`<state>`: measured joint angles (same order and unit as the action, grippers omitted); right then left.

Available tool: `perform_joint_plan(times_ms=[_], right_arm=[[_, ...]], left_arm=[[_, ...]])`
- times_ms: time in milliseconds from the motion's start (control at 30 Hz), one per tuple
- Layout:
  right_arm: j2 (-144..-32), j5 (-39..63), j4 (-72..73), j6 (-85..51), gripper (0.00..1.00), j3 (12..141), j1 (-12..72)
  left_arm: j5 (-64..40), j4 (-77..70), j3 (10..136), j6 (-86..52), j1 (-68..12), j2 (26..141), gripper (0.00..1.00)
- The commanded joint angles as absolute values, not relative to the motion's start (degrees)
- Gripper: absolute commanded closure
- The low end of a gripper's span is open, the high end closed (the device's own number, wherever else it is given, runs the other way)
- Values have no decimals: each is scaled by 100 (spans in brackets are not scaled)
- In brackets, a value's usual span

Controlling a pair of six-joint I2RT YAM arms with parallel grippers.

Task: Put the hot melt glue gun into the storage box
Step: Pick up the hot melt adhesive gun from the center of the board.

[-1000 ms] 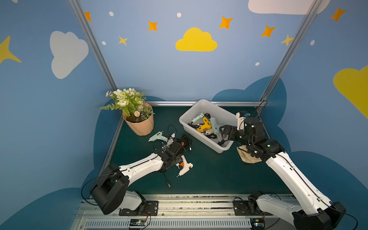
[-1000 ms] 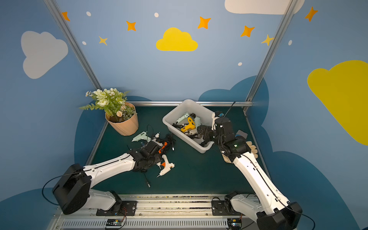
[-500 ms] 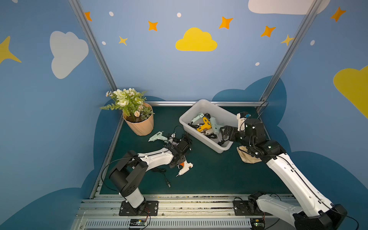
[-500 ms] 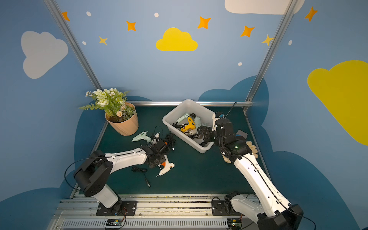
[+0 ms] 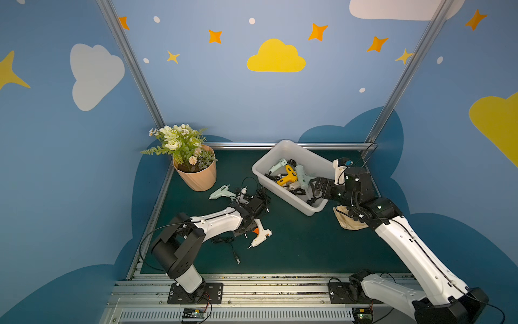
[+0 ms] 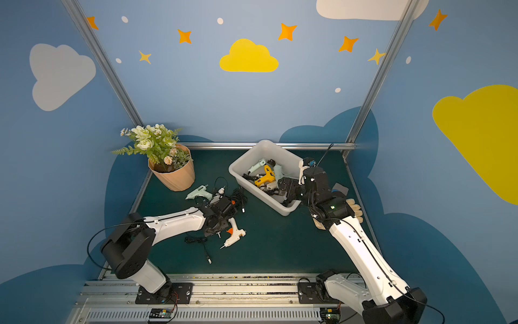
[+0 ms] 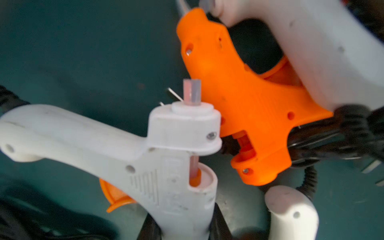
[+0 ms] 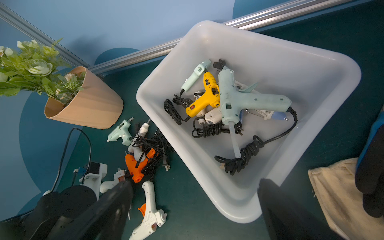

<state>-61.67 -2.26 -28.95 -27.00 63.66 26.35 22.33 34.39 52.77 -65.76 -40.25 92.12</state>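
Left tool [image 7: 184, 227] is clenched on the white glue gun [image 7: 124, 149], lying on the counter [image 5: 308, 246] outside the storage box [image 5: 280, 194] below the released right tool [image 8: 194, 182], and the orange glue gun [image 7: 239, 99] and black cords [image 7: 342, 128] crowding it could snag it loose on lifting.

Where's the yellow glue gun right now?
In both top views the yellow glue gun lies inside the storage box, right beside the large pale green glue gun.
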Motion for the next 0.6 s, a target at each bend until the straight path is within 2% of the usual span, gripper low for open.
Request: perform_joint_plan(times_ms=[0,133,267,400,567], right_arm=[[-6139,-139,-2909,-2725,2,6333,2653],[-6217,144,-2851,-2729,2,6317,2637],[-6385,774,-2616,-2763,2,6311,2643],[-6605,1649,-2161,-2977,2,6249,2658],[-6937,2480,-1583,-3256,8,6205,2852]], left_arm=[[2818,3976,5536,-6006,-3997,8679,97],[2865,3659,5499,-4773,-4037,7973,97],[2370,2966,5311,-3474,-4059,7295,97],[1342,1905,4884,-2246,-4058,6673,97],[327,1334,4690,-1376,-4078,6211,97]])
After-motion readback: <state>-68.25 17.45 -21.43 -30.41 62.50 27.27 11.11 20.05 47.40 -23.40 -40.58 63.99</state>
